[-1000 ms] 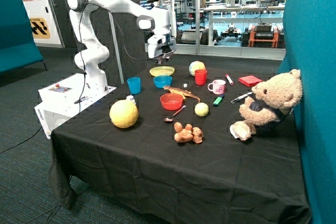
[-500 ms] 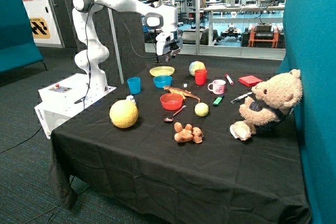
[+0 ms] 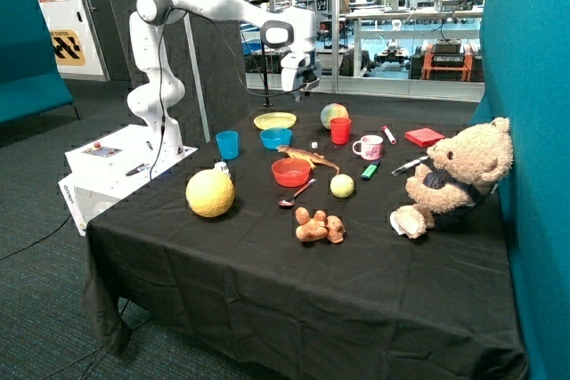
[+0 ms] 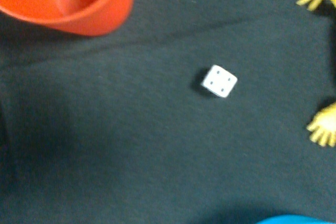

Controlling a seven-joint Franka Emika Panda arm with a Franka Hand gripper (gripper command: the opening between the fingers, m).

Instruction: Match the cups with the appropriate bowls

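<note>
The end effector, fingers impossible to tell, hung above the white die beside the small red plastic cup; descending off-centre could tip it at the bench.

The white arm rises from its base at the left of the frame, bends at the shoulder and reaches across the upper middle. Its wrist points straight down, the gripper hanging in the air, holding nothing visible.
</note>
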